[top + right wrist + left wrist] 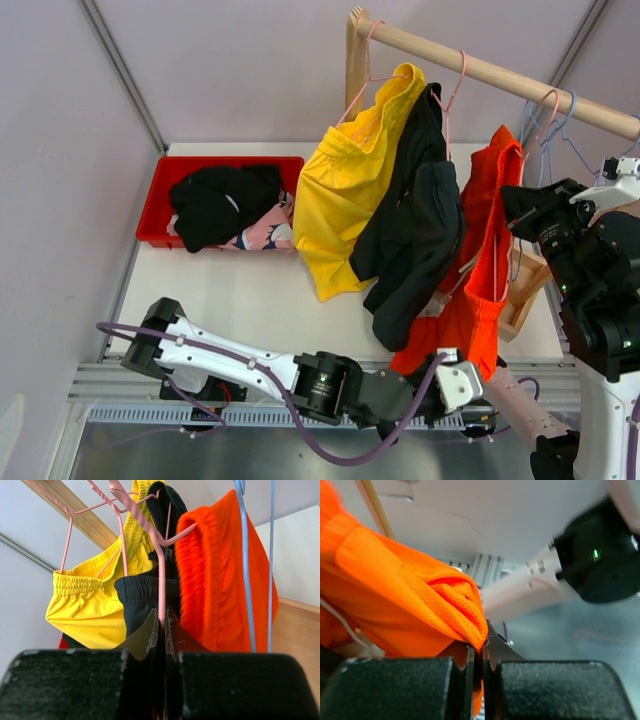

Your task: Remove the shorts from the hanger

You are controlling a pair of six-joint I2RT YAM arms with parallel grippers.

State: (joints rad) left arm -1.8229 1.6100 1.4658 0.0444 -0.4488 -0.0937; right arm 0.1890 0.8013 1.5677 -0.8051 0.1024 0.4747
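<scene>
left gripper (479, 649): jaws pressed together, pinching a folded bit of hem on the orange shorts (405, 595).
right gripper (161, 627): jaws closed tight on the wire of a pink hanger (161, 575), up by the waistbands. cannot tell for sure which pair that hanger carries.
orange shorts position: hanging from the wooden rail (480, 68), rightmost of three, with the lower end down near the front edge of the table (230, 300) by the left arm.
black shorts (415, 235): hanging in the middle, touching the pairs on both sides.
yellow shorts (345, 190): hanging leftmost, hem low over the table.
red bin (158, 200): far left on the table, holding dark shorts (215, 200) bunched on top of pink patterned shorts (265, 232).
blue hanger (245, 555): wire runs down across the orange fabric in the right wrist view.
</scene>
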